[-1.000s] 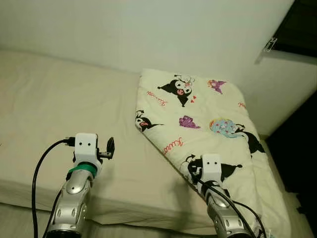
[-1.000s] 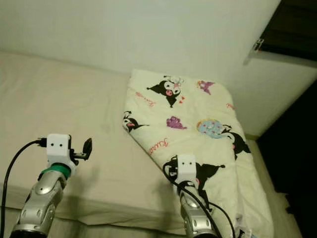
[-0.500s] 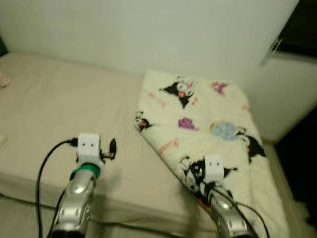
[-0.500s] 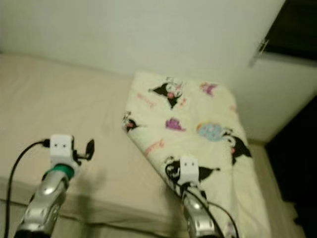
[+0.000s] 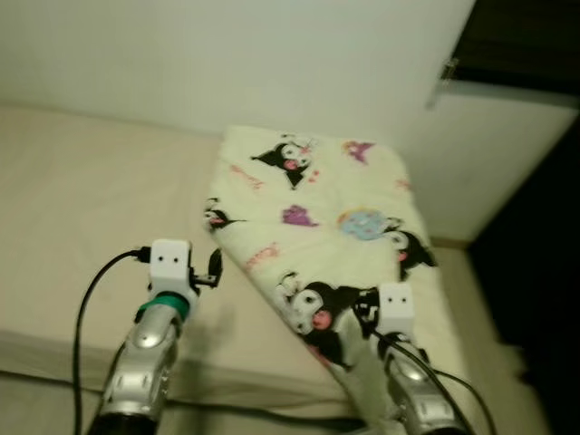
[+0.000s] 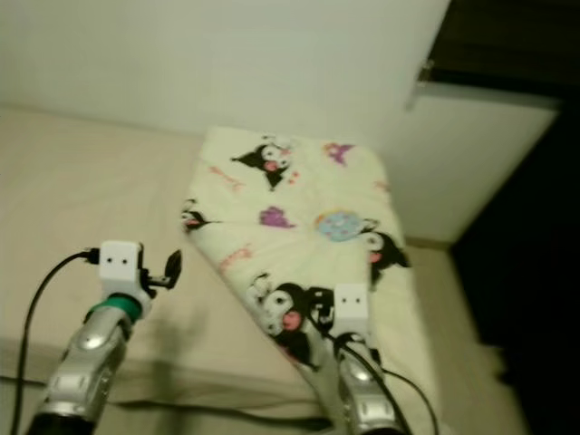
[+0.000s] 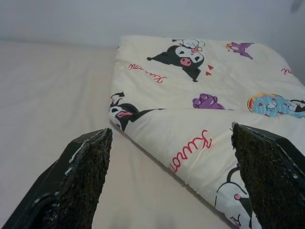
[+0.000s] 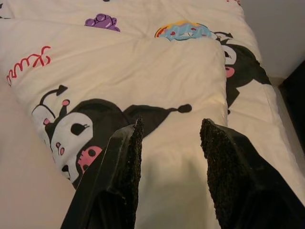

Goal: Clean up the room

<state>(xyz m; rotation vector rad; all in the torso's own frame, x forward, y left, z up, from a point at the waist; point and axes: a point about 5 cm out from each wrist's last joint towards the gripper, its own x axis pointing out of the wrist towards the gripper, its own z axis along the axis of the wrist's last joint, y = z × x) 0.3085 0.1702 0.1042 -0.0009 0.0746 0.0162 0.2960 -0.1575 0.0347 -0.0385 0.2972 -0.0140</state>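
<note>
Both claws, left (image 7: 167,176) and right (image 8: 169,167), are held open, empty; the folded cartoon quilt (image 5: 317,208) should be gripped by its near edge.

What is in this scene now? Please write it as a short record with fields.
surface: bed with beige sheet
item: folded cartoon-print quilt, lying on the bed's right part
left gripper: open, above the sheet, just left of the quilt's edge
right gripper: open, well above the quilt's near end
background: white wall

left gripper (image 7: 167,176): fingers spread wide | right gripper (image 8: 169,157): fingers parted
</note>
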